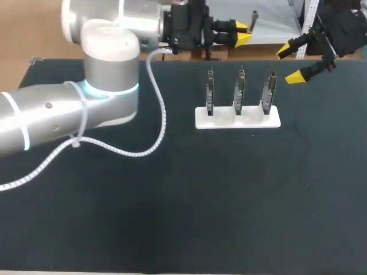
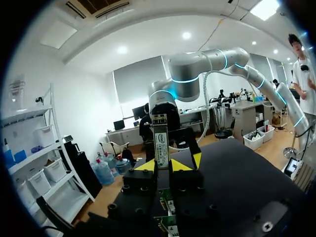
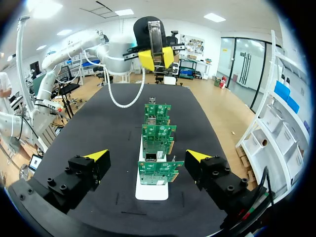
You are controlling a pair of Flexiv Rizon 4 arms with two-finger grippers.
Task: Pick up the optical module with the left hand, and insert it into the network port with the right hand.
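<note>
Rising near the table's [image 1: 172, 200] far edge, three boards [image 1: 238, 91] are flanked: left gripper [image 1: 241, 32] clamped on the module [image 2: 161, 143], right gripper [image 1: 291, 64] spread wide.

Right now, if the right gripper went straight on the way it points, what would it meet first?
The right gripper would most likely meet the nearest circuit board on the white stand, in line between its open fingers. Height is hard to judge, so it might pass above.

table [image 1: 172, 200]: black | on it: white stand [image 1: 225, 122] holding three boards [image 1: 239, 91]
</note>
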